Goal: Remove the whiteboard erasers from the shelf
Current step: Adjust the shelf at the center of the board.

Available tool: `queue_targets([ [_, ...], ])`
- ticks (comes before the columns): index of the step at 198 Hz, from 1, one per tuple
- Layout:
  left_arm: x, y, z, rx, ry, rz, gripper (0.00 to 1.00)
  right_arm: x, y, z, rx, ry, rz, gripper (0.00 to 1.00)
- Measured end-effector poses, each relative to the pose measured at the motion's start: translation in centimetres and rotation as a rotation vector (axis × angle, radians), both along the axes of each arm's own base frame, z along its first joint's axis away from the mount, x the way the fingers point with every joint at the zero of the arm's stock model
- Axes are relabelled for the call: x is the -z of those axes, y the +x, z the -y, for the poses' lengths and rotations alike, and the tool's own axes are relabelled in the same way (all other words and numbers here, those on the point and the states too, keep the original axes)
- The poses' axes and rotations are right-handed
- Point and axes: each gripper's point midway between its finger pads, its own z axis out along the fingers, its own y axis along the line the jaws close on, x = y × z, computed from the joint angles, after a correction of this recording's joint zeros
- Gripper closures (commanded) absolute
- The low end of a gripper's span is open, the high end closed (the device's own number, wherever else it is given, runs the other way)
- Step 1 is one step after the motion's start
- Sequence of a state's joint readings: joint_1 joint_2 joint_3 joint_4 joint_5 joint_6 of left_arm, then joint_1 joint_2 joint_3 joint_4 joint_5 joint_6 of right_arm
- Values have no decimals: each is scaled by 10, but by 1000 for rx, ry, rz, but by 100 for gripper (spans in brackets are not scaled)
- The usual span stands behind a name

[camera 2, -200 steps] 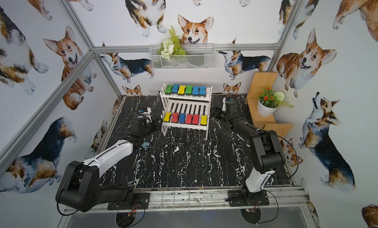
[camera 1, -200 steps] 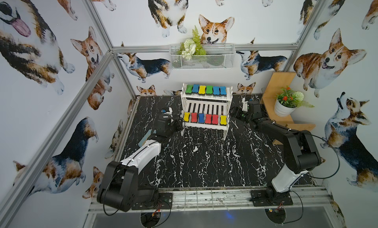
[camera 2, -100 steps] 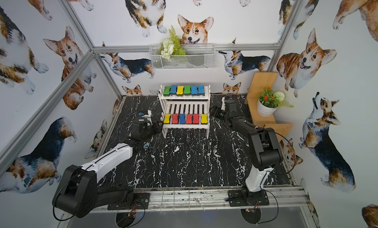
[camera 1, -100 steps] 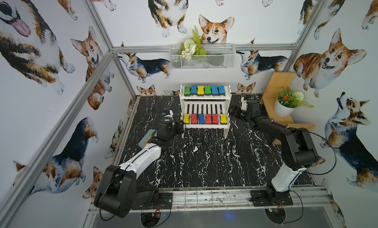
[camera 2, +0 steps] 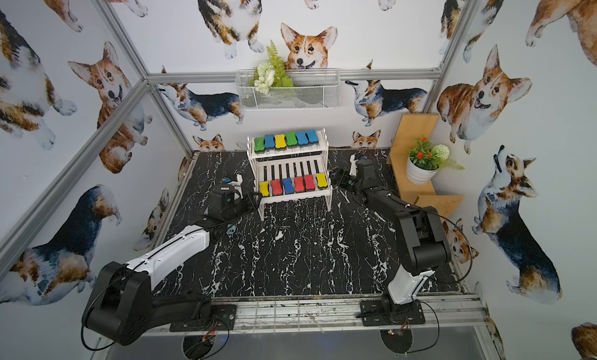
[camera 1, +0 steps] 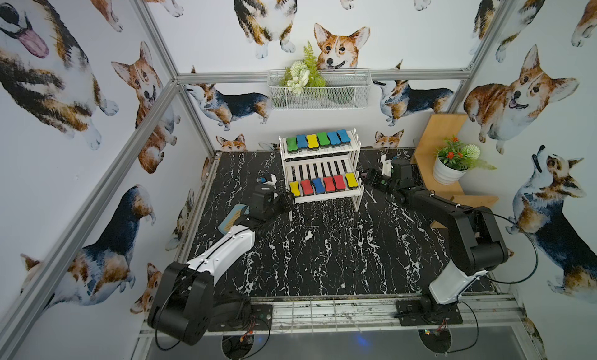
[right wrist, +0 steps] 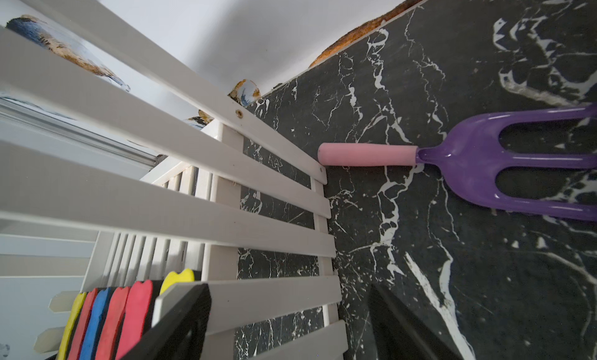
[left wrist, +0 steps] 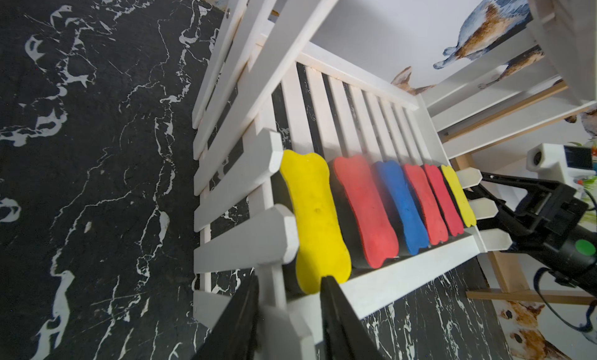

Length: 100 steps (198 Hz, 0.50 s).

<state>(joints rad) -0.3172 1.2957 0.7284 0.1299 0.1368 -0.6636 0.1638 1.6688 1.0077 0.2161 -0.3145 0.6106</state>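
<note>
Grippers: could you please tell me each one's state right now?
Left gripper: closed on a slat beside the yellow whiteboard eraser, holding the shelf.
Right gripper: open wide, holding nothing.

1. No word, label, brand, number or sign can be read anywhere in the room.
2. That includes the whiteboard erasers and the shelf.
</note>
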Motion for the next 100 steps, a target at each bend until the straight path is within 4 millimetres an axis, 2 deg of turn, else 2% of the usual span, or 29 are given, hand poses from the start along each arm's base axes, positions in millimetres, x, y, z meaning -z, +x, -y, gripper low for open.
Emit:
queue_targets([
  [51, -15, 5, 2, 15, 18, 5, 49, -3, -23, -1, 5, 23, -3, 18],
  [100, -20, 5, 1, 25, 49, 1, 43, -8, -46, -4, 13, 36, 8, 19],
])
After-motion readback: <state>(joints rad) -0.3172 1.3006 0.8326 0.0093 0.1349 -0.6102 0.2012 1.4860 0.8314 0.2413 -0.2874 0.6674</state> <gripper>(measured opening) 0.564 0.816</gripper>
